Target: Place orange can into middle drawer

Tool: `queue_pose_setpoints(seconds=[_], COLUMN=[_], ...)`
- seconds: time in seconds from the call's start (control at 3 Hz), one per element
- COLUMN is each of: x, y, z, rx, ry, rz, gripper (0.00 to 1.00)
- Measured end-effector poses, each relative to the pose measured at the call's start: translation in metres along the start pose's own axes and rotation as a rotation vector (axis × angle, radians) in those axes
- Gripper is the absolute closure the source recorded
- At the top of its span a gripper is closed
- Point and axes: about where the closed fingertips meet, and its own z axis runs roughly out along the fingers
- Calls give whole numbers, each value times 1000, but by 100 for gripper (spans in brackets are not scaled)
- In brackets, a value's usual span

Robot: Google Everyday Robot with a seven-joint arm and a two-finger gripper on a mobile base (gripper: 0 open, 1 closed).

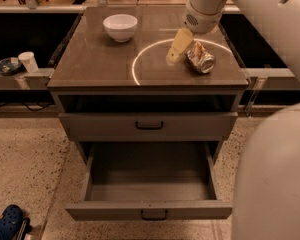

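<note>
hand [173, 57] just beside orange can [201, 58], middle drawer [149, 210] open

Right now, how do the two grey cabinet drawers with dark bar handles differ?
The upper grey drawer is pushed shut, showing only its front; the middle grey drawer is pulled out, showing its deep box. The upper sits higher, the middle nearer the floor. Both have dark bar handles. The robot's tool hangs over the tabletop beside the dented orange can.

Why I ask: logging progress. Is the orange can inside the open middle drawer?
No, the orange can lies on the cabinet top, just right of the gripper, not in the middle drawer.
</note>
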Motion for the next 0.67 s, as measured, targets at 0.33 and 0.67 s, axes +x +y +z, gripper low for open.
queue_pose_setpoints(seconds=[0.33,0.67], x=[-14,-21], y=[-1,-4], z=[29,54], rx=[-16,-45], ry=[38,61], rz=[77,143], gripper=[0,23])
